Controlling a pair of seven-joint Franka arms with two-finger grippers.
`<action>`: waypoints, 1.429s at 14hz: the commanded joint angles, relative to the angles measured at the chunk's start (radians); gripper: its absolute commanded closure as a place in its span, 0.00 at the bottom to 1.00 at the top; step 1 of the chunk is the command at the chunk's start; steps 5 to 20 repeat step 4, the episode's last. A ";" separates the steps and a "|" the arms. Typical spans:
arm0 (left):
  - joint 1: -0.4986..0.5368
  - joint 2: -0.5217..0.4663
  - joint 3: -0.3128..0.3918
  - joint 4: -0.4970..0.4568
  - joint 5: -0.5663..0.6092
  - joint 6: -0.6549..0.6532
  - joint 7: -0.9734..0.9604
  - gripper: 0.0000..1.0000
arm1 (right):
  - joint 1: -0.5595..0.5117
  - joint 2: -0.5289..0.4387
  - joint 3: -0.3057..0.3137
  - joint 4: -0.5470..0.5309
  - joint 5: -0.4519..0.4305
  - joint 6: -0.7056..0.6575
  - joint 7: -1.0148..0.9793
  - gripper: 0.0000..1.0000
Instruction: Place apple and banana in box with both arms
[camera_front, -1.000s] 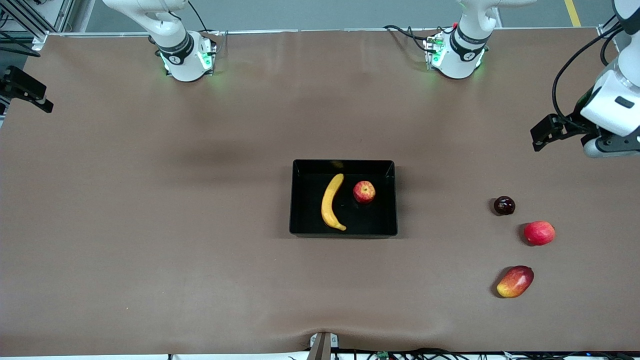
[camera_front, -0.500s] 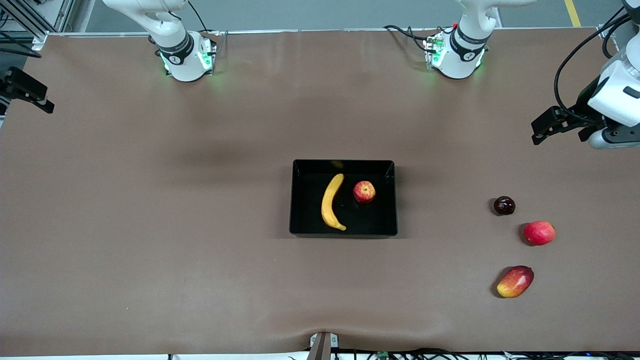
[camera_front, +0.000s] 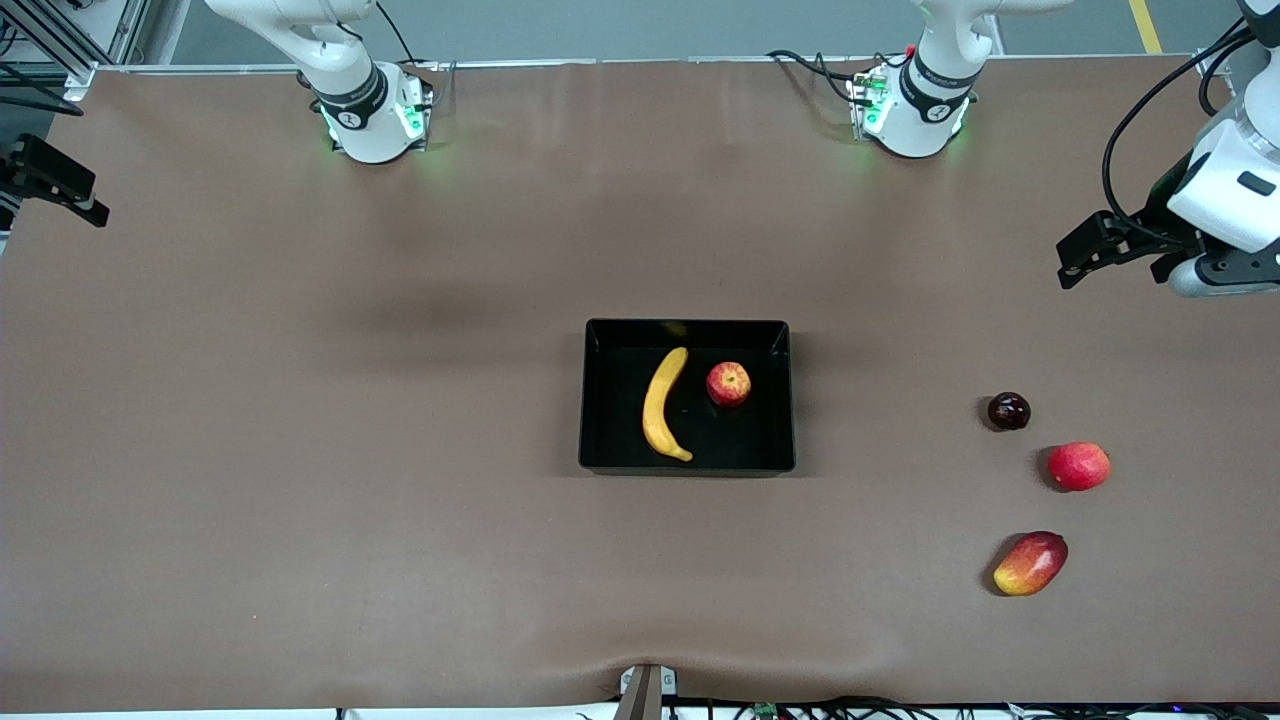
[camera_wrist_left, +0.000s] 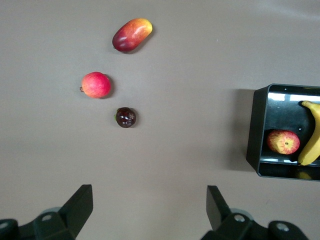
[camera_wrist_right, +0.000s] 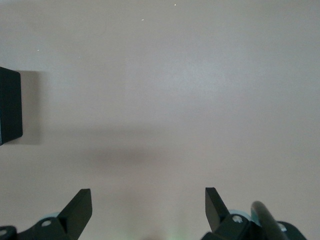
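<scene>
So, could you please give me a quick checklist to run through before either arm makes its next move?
1. Apple inside the box: ok, it lies on the floor of the box.
2. Banana inside the box: ok, beside the apple, not touching it.
3. Left gripper empty: ok, fingers open, high over bare table at the left arm's end.
4. Right gripper empty: ok, fingers open over bare table.
5. Other fruit left alone: ok, the mango, the round red fruit and the dark fruit lie on the table outside the box.
6. Box upright and level: ok.
</scene>
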 joint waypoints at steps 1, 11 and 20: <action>-0.001 -0.022 -0.009 0.004 -0.021 -0.038 0.001 0.00 | 0.005 -0.003 0.001 0.005 -0.012 -0.012 -0.009 0.00; 0.005 -0.025 -0.044 0.007 -0.021 -0.070 -0.053 0.00 | 0.005 -0.003 0.001 0.005 -0.012 -0.010 -0.009 0.00; 0.005 -0.025 -0.044 0.007 -0.021 -0.070 -0.053 0.00 | 0.005 -0.003 0.001 0.005 -0.012 -0.010 -0.009 0.00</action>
